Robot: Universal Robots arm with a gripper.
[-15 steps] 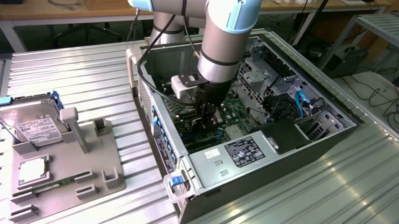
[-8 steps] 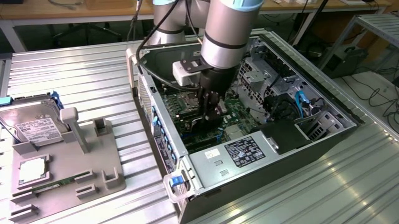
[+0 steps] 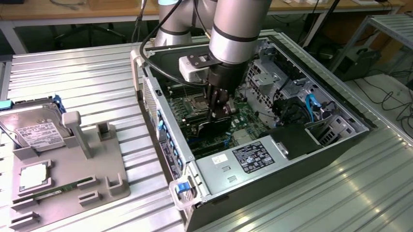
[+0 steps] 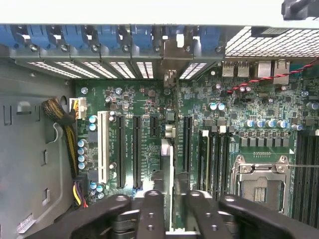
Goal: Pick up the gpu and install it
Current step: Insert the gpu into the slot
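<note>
The end effector (image 3: 219, 112) is seen lowered inside an open computer case (image 3: 335, 145), a boxy shell of dark sheet metal laid on its side on a ribbed, silvery table (image 3: 77, 77). Between its black fingers (image 4: 149, 214) the gpu (image 4: 167, 169) is gripped: a thin flat card, seen edge-on in the wrist view as a pale strip standing upright over the green motherboard (image 4: 144, 102), its silver bracket end reaching the perforated rear wall of the case. The jaws are drawn in narrowly on the card's two faces. In the exterior view the card appears as a dark flat plate (image 3: 216, 130) directly below the end effector, near the middle of the case.

On the motherboard, three long black expansion slots (image 4: 120, 152) and one white slot (image 4: 103, 147) are counted beside the card, and one square metal-framed processor socket (image 4: 259, 181) lies farther off. A bundle of yellow and black wires (image 4: 65, 119) is seen near the white slot.

At about nine o'clock of the case in the exterior view, one grey moulded fixture tray (image 3: 71, 183) rests on the table. One silver hard drive (image 3: 36, 128) with a white label is propped in it, and one narrow green memory stick (image 3: 55, 191) lies in a groove. A grey power supply (image 3: 252, 162) with a printed label sits at the case's near end.
</note>
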